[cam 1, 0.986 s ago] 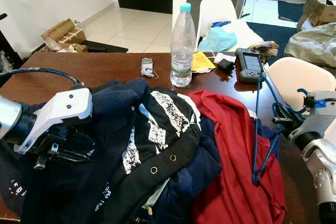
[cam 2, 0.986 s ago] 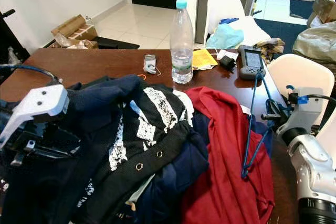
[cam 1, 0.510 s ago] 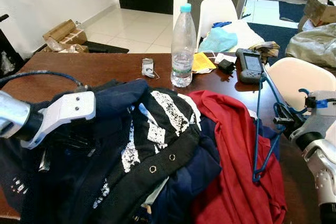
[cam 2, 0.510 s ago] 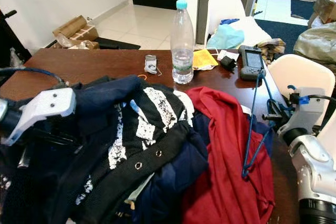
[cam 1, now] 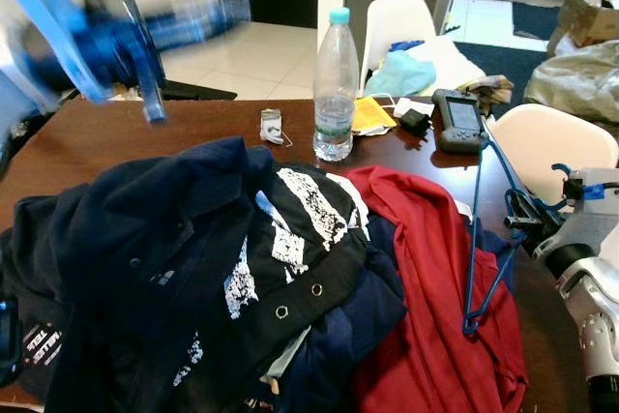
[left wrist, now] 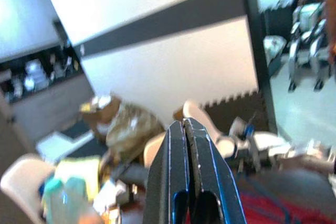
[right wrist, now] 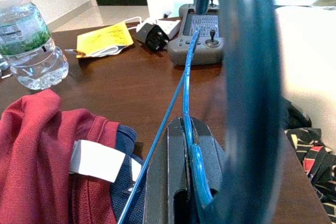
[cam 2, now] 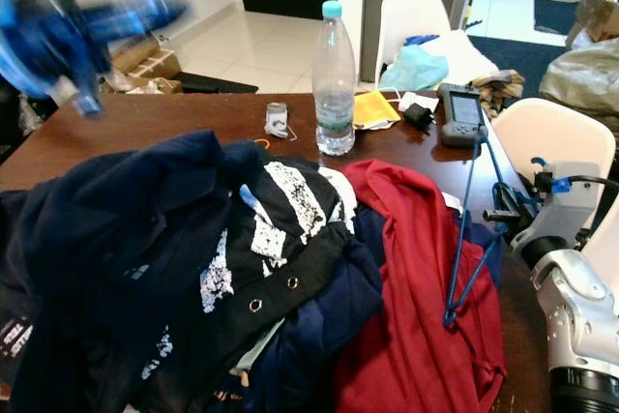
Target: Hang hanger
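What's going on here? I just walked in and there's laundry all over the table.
A humanoid robot stands at a brown table heaped with a dark navy garment, a black-and-white one and a red one. Its right claw is shut on a thin blue hanger at the table's right edge. Its left claw, fingers shut, is raised up at the left, motion-blurred. No garment is on the hanger yet.

One bottle (cam 1: 337, 84), three white chairs (cam 1: 403, 22).
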Controlling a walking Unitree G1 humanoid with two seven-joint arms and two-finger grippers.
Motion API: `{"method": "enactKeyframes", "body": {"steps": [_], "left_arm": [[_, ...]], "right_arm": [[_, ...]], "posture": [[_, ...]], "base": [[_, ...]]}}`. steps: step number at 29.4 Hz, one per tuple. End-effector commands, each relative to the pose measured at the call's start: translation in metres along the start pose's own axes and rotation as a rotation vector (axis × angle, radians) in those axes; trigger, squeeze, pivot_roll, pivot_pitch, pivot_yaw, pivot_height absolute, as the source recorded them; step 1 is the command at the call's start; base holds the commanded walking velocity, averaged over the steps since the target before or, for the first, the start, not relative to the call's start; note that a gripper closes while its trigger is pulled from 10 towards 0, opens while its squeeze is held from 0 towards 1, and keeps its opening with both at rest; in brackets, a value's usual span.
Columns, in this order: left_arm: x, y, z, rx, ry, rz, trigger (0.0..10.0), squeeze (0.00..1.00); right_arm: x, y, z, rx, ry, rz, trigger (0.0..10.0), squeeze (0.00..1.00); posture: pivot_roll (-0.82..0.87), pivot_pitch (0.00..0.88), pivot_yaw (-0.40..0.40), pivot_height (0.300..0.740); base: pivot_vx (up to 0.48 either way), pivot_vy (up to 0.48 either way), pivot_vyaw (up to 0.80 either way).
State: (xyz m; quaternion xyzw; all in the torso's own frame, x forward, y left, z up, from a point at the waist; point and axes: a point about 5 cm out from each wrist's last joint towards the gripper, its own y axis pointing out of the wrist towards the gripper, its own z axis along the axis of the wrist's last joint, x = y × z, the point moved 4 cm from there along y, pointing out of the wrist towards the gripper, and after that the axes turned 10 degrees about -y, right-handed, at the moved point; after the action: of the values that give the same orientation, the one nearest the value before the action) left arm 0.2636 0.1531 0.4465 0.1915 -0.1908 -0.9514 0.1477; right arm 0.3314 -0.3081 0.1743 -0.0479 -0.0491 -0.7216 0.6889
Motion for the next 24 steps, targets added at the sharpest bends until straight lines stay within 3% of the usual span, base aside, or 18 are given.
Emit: {"method": "enactKeyframes", "body": {"steps": [1, 6, 7, 8, 9, 10, 11, 12, 13, 14, 15, 17, 18, 20, 24], "left_arm": [[0.001, -0.001, 0.009, 0.043, -0.019, -0.022, 0.0, 0.0], [0.002, 0.0, 0.011, 0.038, -0.021, -0.04, 0.0, 0.0], [0.011, -0.005, -0.032, -0.203, -0.039, -0.079, 7.6, 0.02], [0.023, -0.013, -0.068, -0.392, -0.073, -0.134, 10.0, 0.72], [0.036, -0.024, -0.098, -0.567, -0.097, -0.189, 10.0, 1.0], [0.036, -0.024, -0.098, -0.567, -0.097, -0.189, 10.0, 1.0], [0.045, -0.033, -0.118, -0.686, -0.116, -0.223, 10.0, 1.0], [0.045, -0.033, -0.118, -0.686, -0.116, -0.223, 10.0, 1.0], [0.048, -0.044, -0.132, -0.801, -0.109, -0.237, 10.0, 1.0], [0.048, -0.044, -0.132, -0.801, -0.109, -0.237, 10.0, 1.0], [0.05, -0.067, -0.157, -1.009, -0.093, -0.245, 10.0, 1.0], [0.05, -0.067, -0.157, -1.009, -0.093, -0.245, 10.0, 1.0], [0.049, -0.076, -0.164, -1.076, -0.083, -0.249, 10.0, 1.0], [0.046, -0.079, -0.173, -1.113, -0.061, -0.243, 10.0, 1.0], [0.044, -0.072, -0.182, -1.112, -0.036, -0.241, 10.0, 1.0]], "right_arm": [[-0.001, 0.001, -0.001, 0.009, 0.022, -0.003, 10.0, 0.0], [-0.001, 0.001, -0.001, 0.01, 0.024, -0.005, 10.0, 0.0], [0.0, 0.002, 0.0, 0.012, 0.022, -0.005, 10.0, 0.0], [0.001, 0.002, 0.001, 0.012, 0.019, -0.005, 10.0, 0.0], [0.001, 0.003, 0.001, 0.013, 0.017, -0.004, 10.0, 0.0], [0.001, 0.003, 0.001, 0.013, 0.017, -0.004, 10.0, 0.0], [0.001, 0.003, 0.002, 0.014, 0.016, -0.003, 10.0, 0.0], [0.001, 0.003, 0.002, 0.014, 0.016, -0.003, 10.0, 0.0], [0.0, 0.004, 0.002, 0.014, 0.015, -0.001, 10.0, 0.0], [0.0, 0.004, 0.002, 0.014, 0.015, -0.001, 10.0, 0.0], [-0.002, 0.004, 0.001, 0.015, 0.016, 0.001, 10.0, 0.0], [-0.002, 0.004, 0.001, 0.015, 0.016, 0.001, 10.0, 0.0], [-0.003, 0.005, 0.001, 0.015, 0.016, 0.002, 10.0, 0.0], [-0.003, 0.004, 0.0, 0.013, 0.017, 0.001, 10.0, 0.0], [-0.003, 0.002, -0.002, 0.012, 0.022, -0.002, 10.0, 0.0]], "posture": [[0.07, 0.055, 0.051, 0.74], [0.07, 0.055, 0.051, 0.74], [0.07, 0.05, 0.051, 0.74], [0.07, 0.042, 0.05, 0.74], [0.07, 0.042, 0.05, 0.74], [0.07, 0.042, 0.05, 0.74], [0.07, 0.037, 0.05, 0.74], [0.07, 0.037, 0.05, 0.74], [0.07, 0.037, 0.054, 0.74], [0.07, 0.037, 0.054, 0.74], [0.07, 0.038, 0.058, 0.74], [0.07, 0.038, 0.058, 0.74], [0.07, 0.038, 0.058, 0.74], [0.07, 0.042, 0.062, 0.74], [0.07, 0.046, 0.07, 0.74]], "base": [[0.0, 0.0, 0.0], [0.0, 0.0, 0.0], [0.0, 0.0, 0.0], [0.0, 0.0, 0.0], [0.0, 0.0, 0.0], [0.0, 0.0, 0.0], [0.0, 0.0, 0.0], [0.0, 0.0, 0.0], [0.0, 0.0, 0.0], [0.0, 0.0, 0.0], [0.0, 0.0, 0.0], [0.0, 0.0, 0.0], [0.0, 0.0, 0.0], [0.0, 0.0, 0.0], [0.0, 0.0, 0.0]]}}
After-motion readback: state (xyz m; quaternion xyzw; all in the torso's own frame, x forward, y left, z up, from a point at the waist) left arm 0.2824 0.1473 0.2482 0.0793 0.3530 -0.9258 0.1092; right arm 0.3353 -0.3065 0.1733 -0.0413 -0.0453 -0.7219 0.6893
